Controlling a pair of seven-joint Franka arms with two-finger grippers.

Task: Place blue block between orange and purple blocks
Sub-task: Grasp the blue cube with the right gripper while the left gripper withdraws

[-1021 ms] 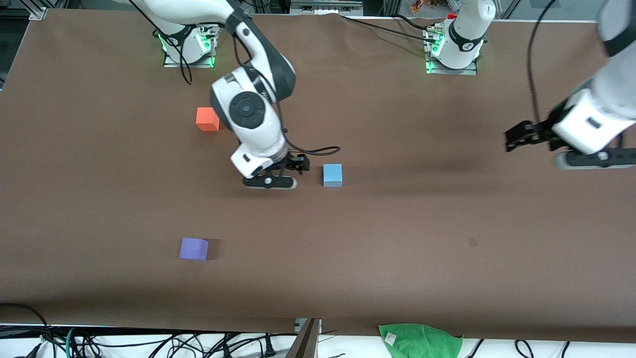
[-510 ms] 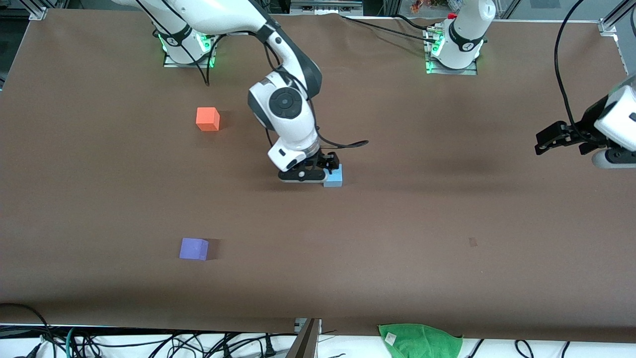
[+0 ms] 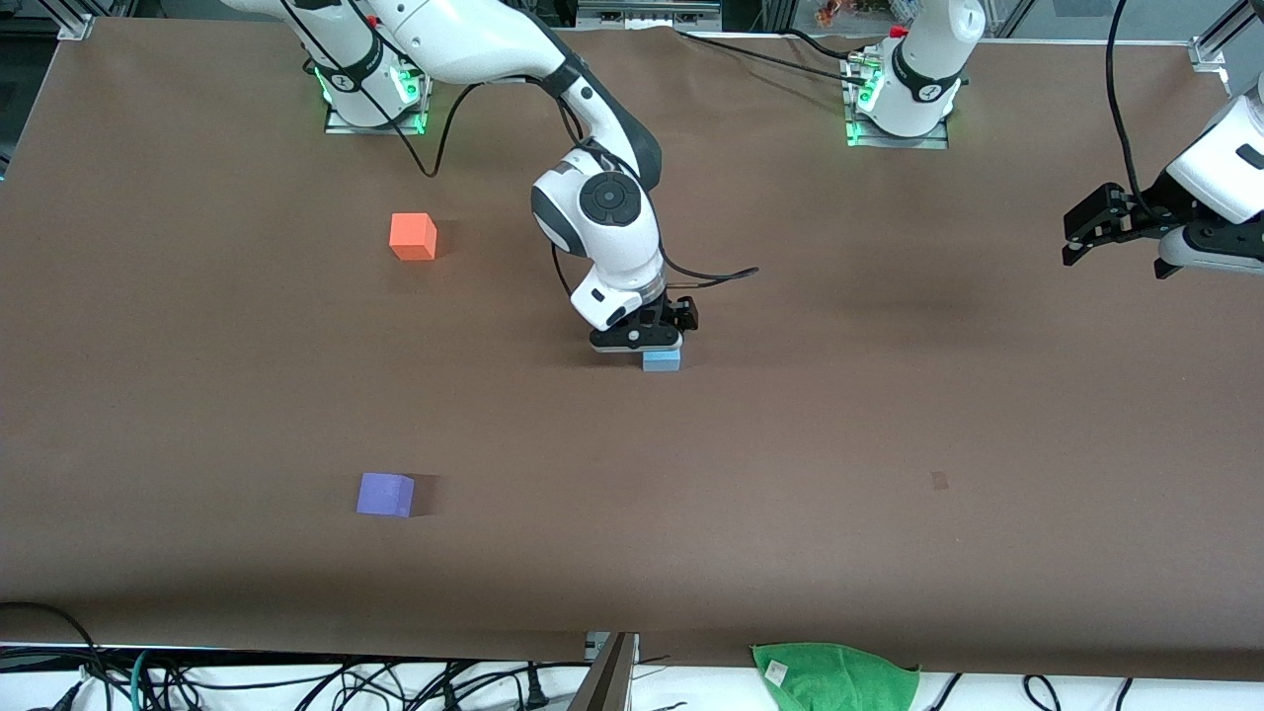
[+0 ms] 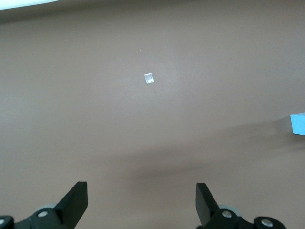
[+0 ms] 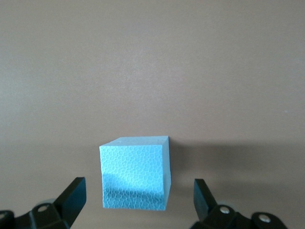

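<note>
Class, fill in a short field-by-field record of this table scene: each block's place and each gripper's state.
blue block: on the table, mid-table, under the right gripper
right gripper: open, over the blue block, fingers either side, not gripping
orange block: toward the right arm's end, farther from the front camera
purple block: same end, nearer the camera
left gripper: open, waiting at its own end

blue block sits between open right pincer fingers.

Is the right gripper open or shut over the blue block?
Open. The right gripper has its fingers spread wider than the blue block, touching neither side.
</note>
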